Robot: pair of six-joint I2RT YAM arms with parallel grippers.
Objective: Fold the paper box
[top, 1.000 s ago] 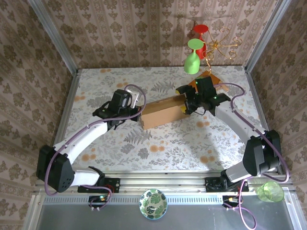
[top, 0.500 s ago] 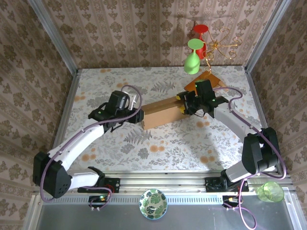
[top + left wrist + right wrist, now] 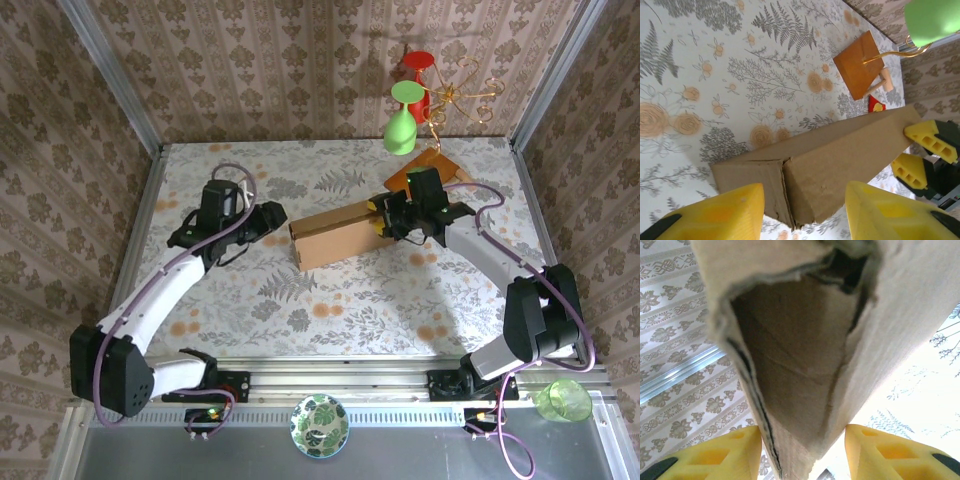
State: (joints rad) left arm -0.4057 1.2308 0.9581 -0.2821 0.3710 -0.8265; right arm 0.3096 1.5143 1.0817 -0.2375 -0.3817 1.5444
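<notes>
Right end effector [image 3: 381,220]: pinched on the paper box [image 3: 335,236] end between its fingers, box lying on the counter [image 3: 330,300]; left end effector [image 3: 267,219]: half open, empty, box's other end just ahead.

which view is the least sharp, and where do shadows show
Right wrist: least sharp, the paper box so close its ragged edge goes soft, its inside dim. Left wrist: the left gripper's fingers and green glass blur, the box is crisp. Top external: sharp, even light, soft shadows on the table.
</notes>
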